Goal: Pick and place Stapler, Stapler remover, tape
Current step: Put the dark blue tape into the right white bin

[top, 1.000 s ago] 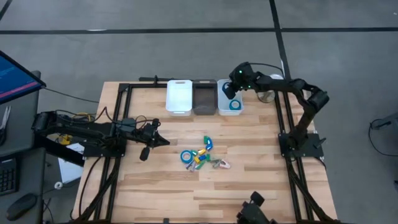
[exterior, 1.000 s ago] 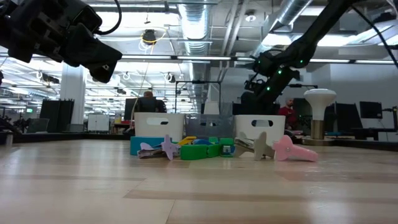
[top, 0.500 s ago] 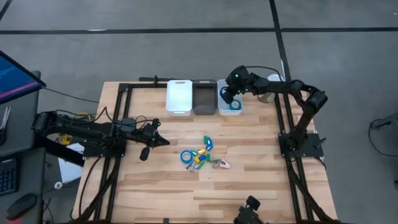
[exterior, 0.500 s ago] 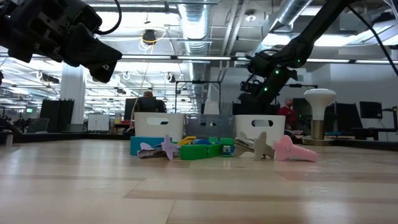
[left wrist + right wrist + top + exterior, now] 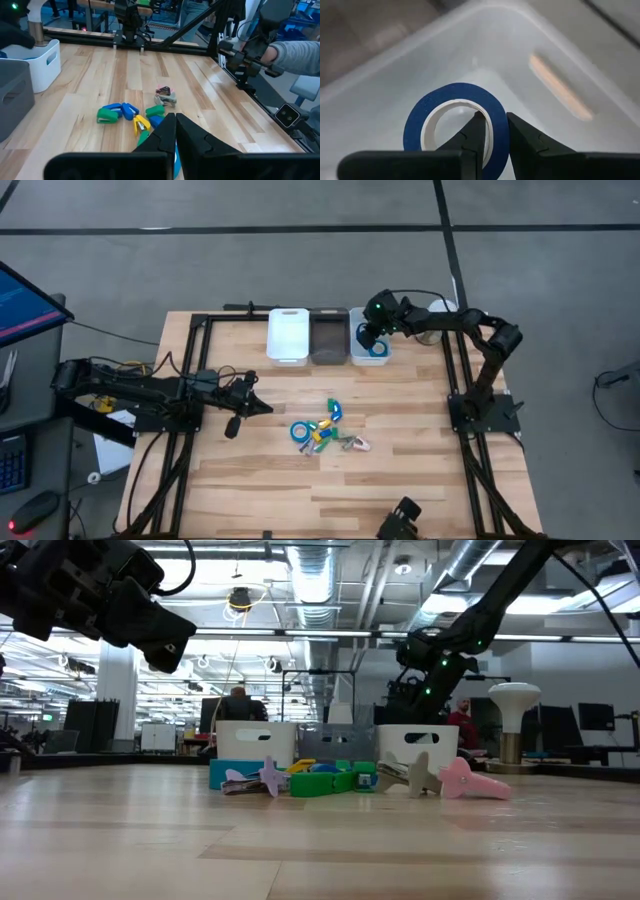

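Matt blue tape [image 5: 455, 125], smooth white plastic bin [image 5: 560, 55], pale wood table [image 5: 400, 470].

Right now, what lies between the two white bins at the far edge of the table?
A dark grey bin stands between the left white bin and the right white bin, seen in the high view.

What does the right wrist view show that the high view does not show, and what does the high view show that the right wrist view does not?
Only the right wrist view shows the grip itself: the right gripper has its fingers closed across the band of a blue tape roll, inside a white bin.

Only the high view shows the left gripper waiting at the table's left, a second tape roll in the pile of small items at mid-table, and two more bins.

Both show the right gripper at the white bin.
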`<action>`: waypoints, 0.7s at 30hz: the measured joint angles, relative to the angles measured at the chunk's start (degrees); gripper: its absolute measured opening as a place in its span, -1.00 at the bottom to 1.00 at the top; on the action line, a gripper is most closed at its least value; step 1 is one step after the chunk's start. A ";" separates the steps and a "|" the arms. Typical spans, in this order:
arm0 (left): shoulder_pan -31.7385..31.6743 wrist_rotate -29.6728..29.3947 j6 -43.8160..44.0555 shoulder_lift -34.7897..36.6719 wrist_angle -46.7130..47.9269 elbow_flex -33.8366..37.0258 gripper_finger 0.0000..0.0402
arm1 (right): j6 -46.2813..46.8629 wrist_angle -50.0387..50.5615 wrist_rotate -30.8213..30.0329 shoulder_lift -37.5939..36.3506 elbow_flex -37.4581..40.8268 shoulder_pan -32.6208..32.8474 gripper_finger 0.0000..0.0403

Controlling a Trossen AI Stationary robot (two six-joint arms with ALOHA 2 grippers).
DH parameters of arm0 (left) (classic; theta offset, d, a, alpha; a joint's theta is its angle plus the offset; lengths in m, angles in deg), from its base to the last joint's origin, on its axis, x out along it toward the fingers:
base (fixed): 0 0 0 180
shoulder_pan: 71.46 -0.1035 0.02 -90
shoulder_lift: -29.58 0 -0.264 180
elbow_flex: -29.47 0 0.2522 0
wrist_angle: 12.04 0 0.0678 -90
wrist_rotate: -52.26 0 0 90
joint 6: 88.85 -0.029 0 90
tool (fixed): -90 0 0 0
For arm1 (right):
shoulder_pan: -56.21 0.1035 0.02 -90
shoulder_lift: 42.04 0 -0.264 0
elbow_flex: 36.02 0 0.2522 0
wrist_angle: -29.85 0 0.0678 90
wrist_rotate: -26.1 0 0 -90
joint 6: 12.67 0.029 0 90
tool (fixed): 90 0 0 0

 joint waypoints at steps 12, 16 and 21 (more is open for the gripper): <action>0.01 0.00 0.03 0.00 0.00 -0.01 -0.98 | 1.05 -1.73 -1.49 4.06 -0.13 1.11 -0.70; 0.00 0.00 0.02 0.00 -0.01 -0.01 -0.98 | 1.06 -1.35 -1.49 4.06 -0.13 1.14 -0.70; 0.00 0.00 0.00 0.00 0.00 -0.01 -0.98 | 1.02 -1.46 -1.49 4.06 -0.13 1.14 -0.65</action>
